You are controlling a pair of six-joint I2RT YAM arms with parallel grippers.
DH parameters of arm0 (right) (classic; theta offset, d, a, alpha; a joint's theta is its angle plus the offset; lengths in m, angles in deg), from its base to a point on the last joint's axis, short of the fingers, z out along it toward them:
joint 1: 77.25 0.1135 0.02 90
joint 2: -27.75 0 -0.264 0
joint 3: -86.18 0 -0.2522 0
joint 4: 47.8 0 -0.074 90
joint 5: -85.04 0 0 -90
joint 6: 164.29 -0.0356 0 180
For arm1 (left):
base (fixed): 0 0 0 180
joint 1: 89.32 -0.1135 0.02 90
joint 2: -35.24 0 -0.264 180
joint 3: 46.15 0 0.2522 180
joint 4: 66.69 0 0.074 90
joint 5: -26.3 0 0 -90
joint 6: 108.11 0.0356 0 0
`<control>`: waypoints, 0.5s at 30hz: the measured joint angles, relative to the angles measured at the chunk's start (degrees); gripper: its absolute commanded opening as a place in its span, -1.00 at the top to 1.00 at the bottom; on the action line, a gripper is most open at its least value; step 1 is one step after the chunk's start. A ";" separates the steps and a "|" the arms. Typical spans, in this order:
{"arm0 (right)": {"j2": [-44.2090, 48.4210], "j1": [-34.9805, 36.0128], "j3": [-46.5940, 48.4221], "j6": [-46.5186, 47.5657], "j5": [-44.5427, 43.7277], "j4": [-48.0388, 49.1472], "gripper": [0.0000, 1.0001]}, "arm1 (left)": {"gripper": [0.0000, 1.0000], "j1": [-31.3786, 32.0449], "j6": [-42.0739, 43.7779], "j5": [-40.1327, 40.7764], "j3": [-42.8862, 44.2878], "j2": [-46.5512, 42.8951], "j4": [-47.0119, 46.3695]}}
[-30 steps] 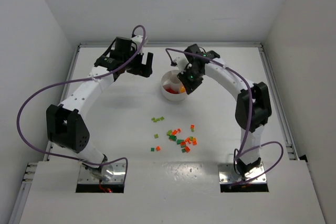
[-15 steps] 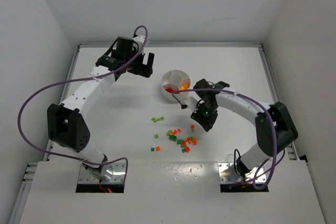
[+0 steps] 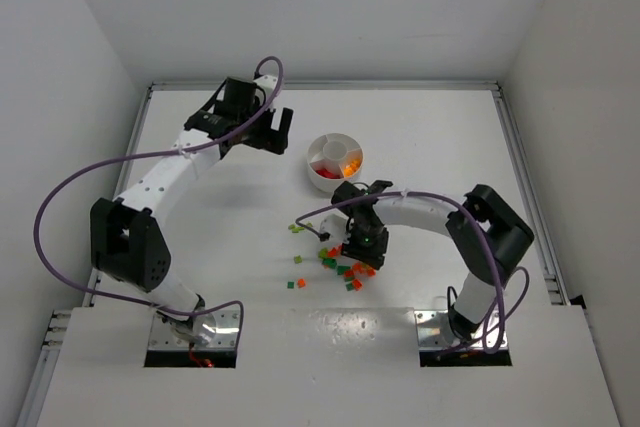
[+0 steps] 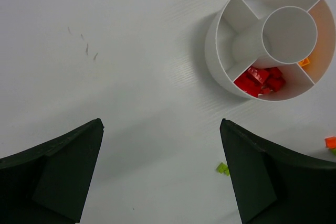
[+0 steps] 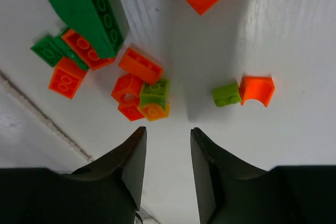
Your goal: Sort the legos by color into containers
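Observation:
The legos (image 3: 345, 267) lie scattered on the table in front of the round white dish (image 3: 335, 159). My right gripper (image 3: 362, 252) hovers low over them. In the right wrist view it (image 5: 168, 130) is open and empty, just short of a light green brick on orange ones (image 5: 155, 95), with a dark green brick (image 5: 89, 17) farther off. My left gripper (image 3: 272, 129) hangs wide open left of the dish. The containers (image 4: 215, 45) show in its view: one wedge holds red bricks (image 4: 260, 80), another an orange one (image 4: 304, 62). The left gripper (image 4: 161, 124) holds nothing.
A few light green bricks (image 3: 300, 228) lie apart to the left of the pile; one (image 4: 222, 169) shows beside my left finger. A raised rail (image 3: 520, 167) runs along the table's right side. A table seam (image 5: 31, 103) runs near the pile.
My right arm has swung from above the dish down to the lego pile, and its jaws have spread. The left arm has stayed nearly still.

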 measured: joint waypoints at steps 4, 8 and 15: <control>-1.38 1.97 -2.27 -0.66 -2.86 2.38 0.21 | -1.00 0.00 0.00 0.39 -0.52 -0.26 0.00; -1.42 3.13 -3.78 -1.07 -5.40 3.26 0.24 | -1.00 0.00 0.00 0.52 -0.76 -0.57 -0.22; -1.09 4.39 -4.44 -2.82 -7.61 4.33 0.27 | -1.00 0.00 -0.02 0.59 -0.85 -0.83 -0.50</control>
